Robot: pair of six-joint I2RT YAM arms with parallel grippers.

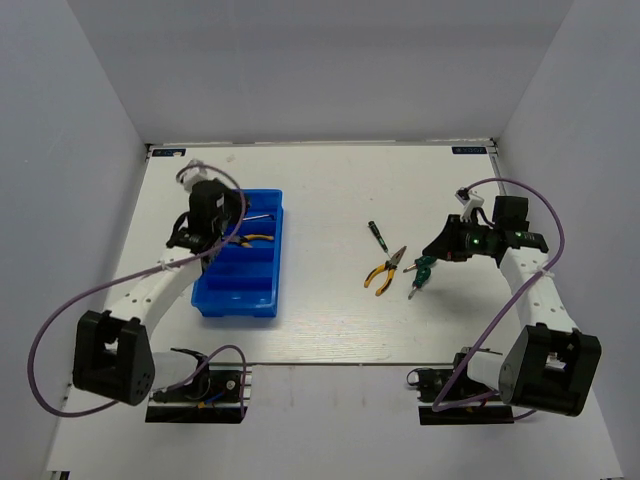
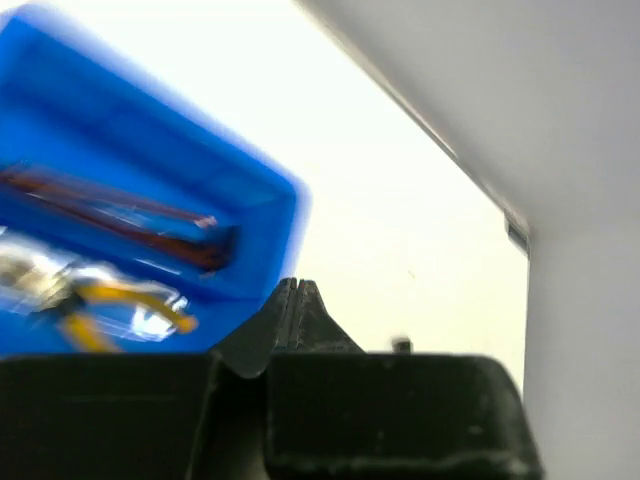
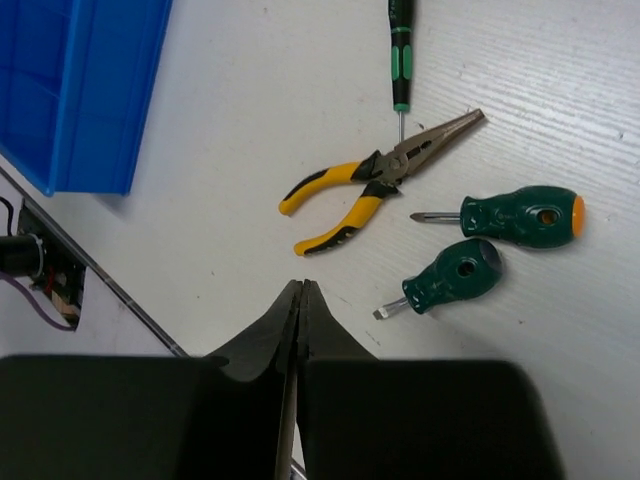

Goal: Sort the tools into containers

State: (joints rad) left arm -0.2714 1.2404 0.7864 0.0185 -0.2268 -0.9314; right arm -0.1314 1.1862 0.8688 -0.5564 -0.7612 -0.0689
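Observation:
The blue bin (image 1: 238, 262) stands left of centre; it also shows blurred in the left wrist view (image 2: 120, 130). One yellow-handled pliers (image 1: 256, 238) (image 2: 110, 302) lies in a far compartment, and thin dark keys (image 2: 140, 222) lie in the compartment beyond. My left gripper (image 1: 214, 232) (image 2: 298, 286) is shut and empty above the bin. A second pliers (image 1: 385, 270) (image 3: 378, 190), a thin green-black screwdriver (image 1: 378, 235) (image 3: 400, 50) and two stubby green screwdrivers (image 3: 522, 215) (image 3: 450, 276) lie on the table right of centre. My right gripper (image 1: 432, 252) (image 3: 302, 286) is shut and empty, just right of them.
Purple cables (image 1: 545, 215) loop off both arms. White walls close in the table on three sides. The bin's corner (image 3: 80, 90) and the table's near edge with a base mount (image 3: 40, 270) show in the right wrist view.

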